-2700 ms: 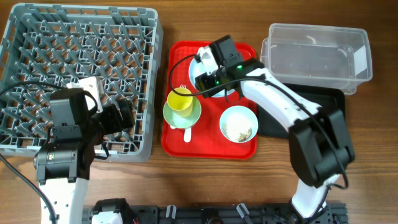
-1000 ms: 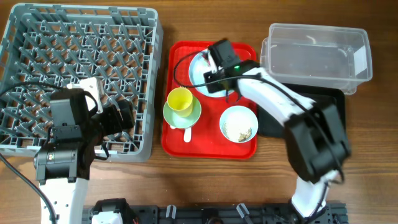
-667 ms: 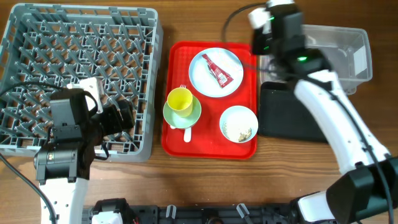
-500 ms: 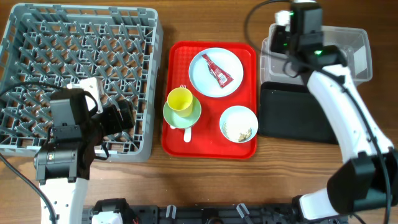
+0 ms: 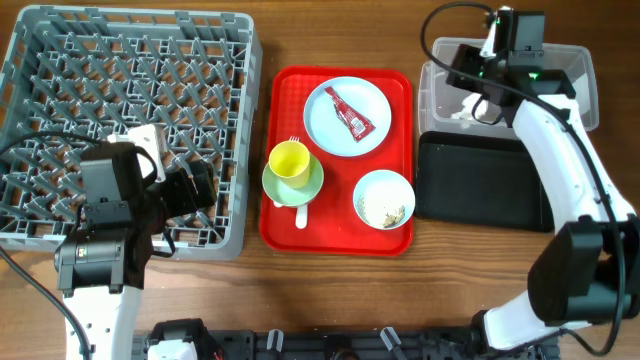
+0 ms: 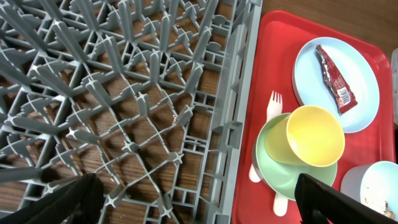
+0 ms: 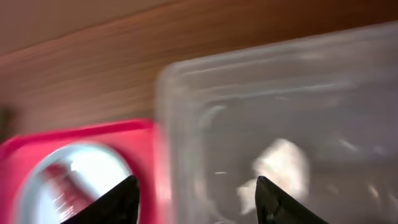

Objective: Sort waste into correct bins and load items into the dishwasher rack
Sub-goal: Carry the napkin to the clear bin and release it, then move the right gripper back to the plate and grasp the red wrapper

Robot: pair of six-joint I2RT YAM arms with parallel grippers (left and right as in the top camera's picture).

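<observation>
I am hovering my right end effector [image 7: 199, 202] over the clear rectangular plastic tub [image 5: 575, 75] at the surface's far right corner, its fingers standing apart and gripping nothing. The crumpled white napkin [image 7: 281, 163] is lying inside the tub, near its left wall. My left end effector [image 6: 199, 198] is hanging wide apart over the large grey plastic pegged rack [image 5: 240, 120], near its right edge. The small red printed wrapper [image 5: 349, 111] is resting on the pale blue-white round plate [image 5: 325, 125] at the red tray's [image 5: 282, 225] far end.
</observation>
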